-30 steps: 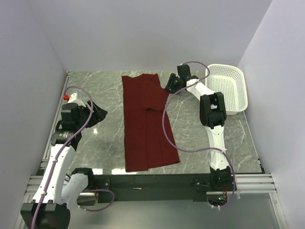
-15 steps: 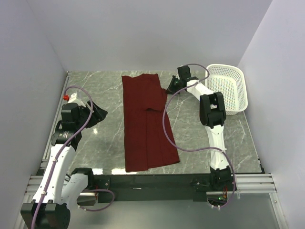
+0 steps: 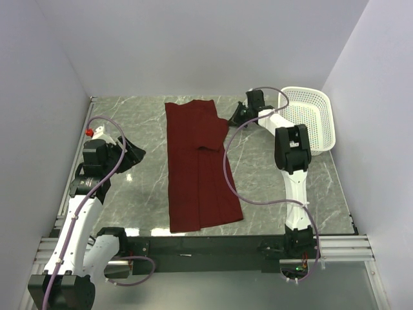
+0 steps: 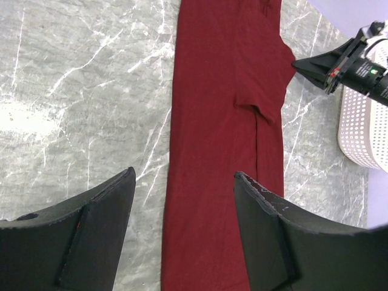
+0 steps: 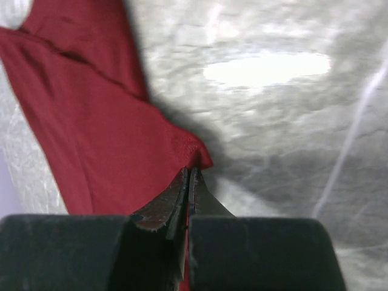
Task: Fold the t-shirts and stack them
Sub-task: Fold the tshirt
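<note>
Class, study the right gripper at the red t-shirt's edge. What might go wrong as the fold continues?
1. The right gripper is shut at the very corner of the red t-shirt. So little cloth, if any, is pinched that it may slip free.
2. The right arm's purple cable loops over the shirt's edge and might drag it.
3. The white basket sits close beside that arm and could get nudged.

L tool (image 4: 183,176) jaws wide apart; R tool (image 5: 188,171) pinched closed.
</note>
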